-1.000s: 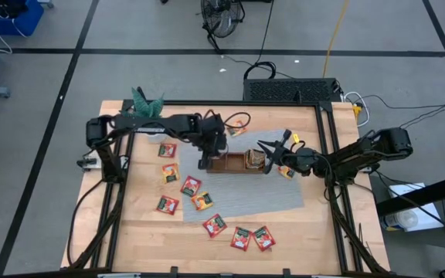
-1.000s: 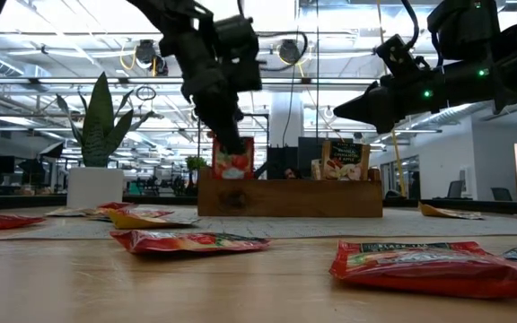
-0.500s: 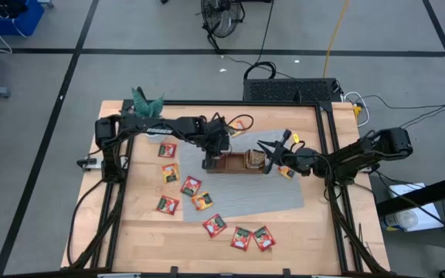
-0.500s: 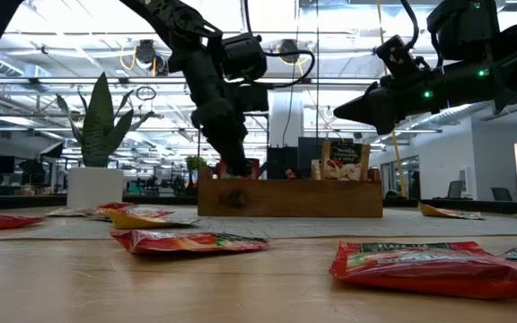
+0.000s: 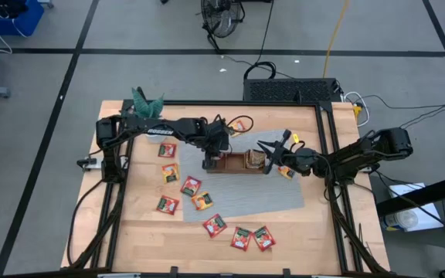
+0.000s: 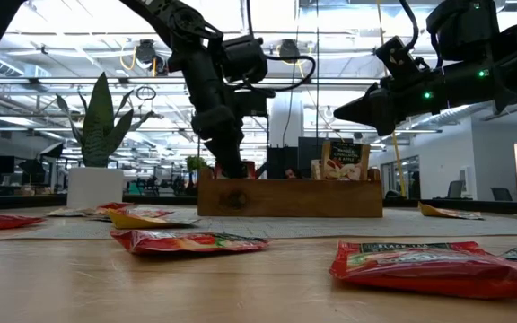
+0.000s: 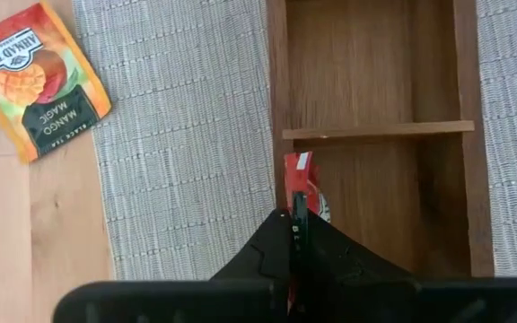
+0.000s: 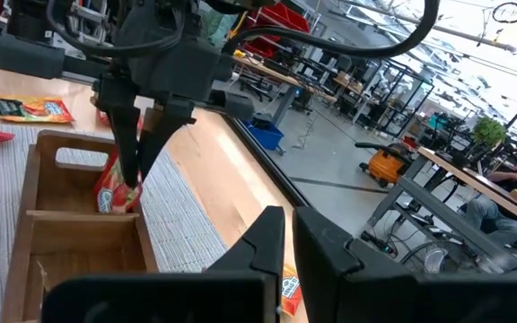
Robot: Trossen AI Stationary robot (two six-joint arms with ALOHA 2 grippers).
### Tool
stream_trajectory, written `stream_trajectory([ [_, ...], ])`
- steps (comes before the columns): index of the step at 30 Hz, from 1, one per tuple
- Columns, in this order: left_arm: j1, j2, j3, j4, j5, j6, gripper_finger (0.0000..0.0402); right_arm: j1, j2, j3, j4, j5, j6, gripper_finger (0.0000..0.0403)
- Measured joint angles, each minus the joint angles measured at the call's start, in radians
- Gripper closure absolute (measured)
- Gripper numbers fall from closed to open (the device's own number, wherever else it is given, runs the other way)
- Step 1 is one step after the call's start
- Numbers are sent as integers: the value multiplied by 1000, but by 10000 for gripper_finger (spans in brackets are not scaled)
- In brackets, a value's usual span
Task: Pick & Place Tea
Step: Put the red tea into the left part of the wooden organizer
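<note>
The left hand (image 5: 209, 161) is lowered into the end compartment of the wooden tray (image 5: 234, 163), and its fingers are closed on one red tea sachet (image 7: 302, 183), which stands on its edge against the tray's outer wall. In the right wrist view the same sachet (image 8: 118, 188) sits inside that compartment, upright but leaning a little. The right hand (image 5: 271, 158) hovers above the other end of the tray, where some sachets (image 6: 342, 161) already stand; its fingers are nearly together and hold nothing, as far as I can see.

The rest of the tea (image 5: 215, 225) lies flat on the table (image 5: 141, 232), spread in front of the tray and beside it, some pieces on the grey mat (image 5: 284, 197). So the task seems to be at an early part, with many sachets left.

To do this step well, the left hand should go down until the sachet's lower edge rests on the tray floor, and only then open. After opening, it should rise straight up, so that a finger does not drag the sachet out or tip it over. It is hard to tell whether the sachet touches the floor already.
</note>
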Motion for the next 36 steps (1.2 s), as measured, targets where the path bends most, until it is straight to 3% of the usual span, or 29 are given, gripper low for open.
stream_trajectory([
  [6, -14, 0, 0, 0, -41, -18, 360, 0, 0, 0, 0, 0, 0, 385],
  [15, -38, -6, -1, 0, -227, -33, 256, 0, 0, 0, 0, 0, 0, 385],
  [23, -73, -43, -2, 30, -241, -66, 197, 0, -1, 0, 1, 1, 0, 385],
  [26, -87, -45, -1, 28, -232, -125, 186, 0, -1, 0, 1, 2, 0, 385],
  [31, -110, -45, -1, 34, -126, -147, 183, 0, -1, 0, 1, 2, 0, 385],
  [36, -151, -43, -5, 19, -186, -144, 222, 0, -1, 0, 0, 2, 0, 385],
])
